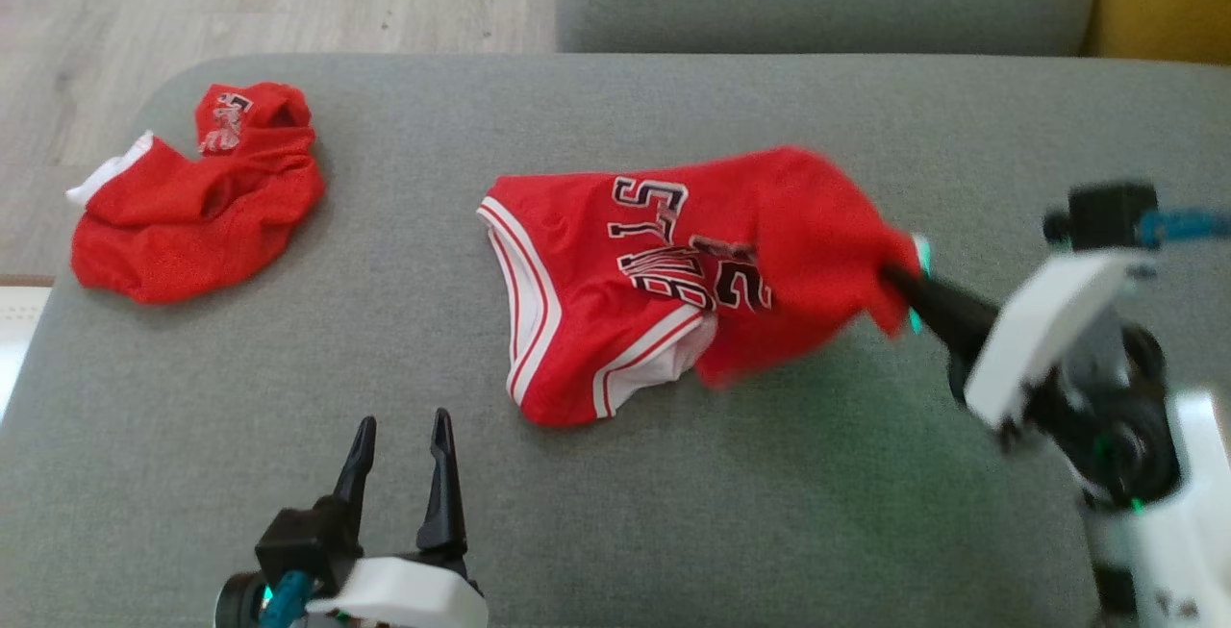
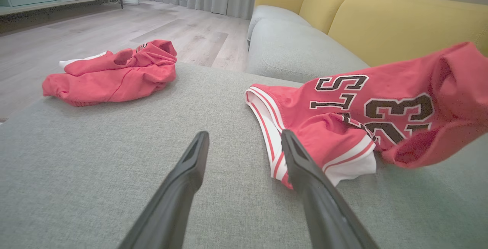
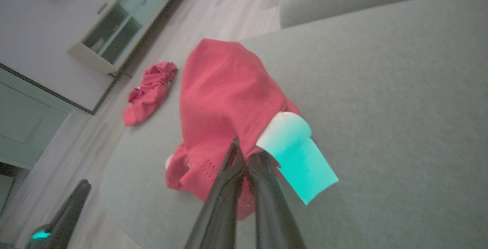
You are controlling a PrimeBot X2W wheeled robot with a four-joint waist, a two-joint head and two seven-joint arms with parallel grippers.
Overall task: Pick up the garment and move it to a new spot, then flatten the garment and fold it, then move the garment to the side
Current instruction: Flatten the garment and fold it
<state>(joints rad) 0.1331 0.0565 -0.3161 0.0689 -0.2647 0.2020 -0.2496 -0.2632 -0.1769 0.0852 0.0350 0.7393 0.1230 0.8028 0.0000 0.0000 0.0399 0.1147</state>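
My right gripper (image 1: 896, 280) is clenched on the right-hand edge of the red jersey (image 1: 664, 253), beside its white label (image 3: 293, 153); that edge is raised off the grey sofa cushion (image 1: 673, 532), while the jersey's left part, with white-striped trim and black lettering, lies crumpled near the cushion's middle; my left gripper (image 1: 402, 421) hovers low just left of the jersey, fingers spread, holding nothing; 1 other red garment (image 1: 192, 214) lies bunched near the cushion's far left corner, well apart. I judge this to be step 1, picking up and moving the jersey; the next move calls for a clean lift to bare cushion, then both grippers, 2 corners, to spread it flat.
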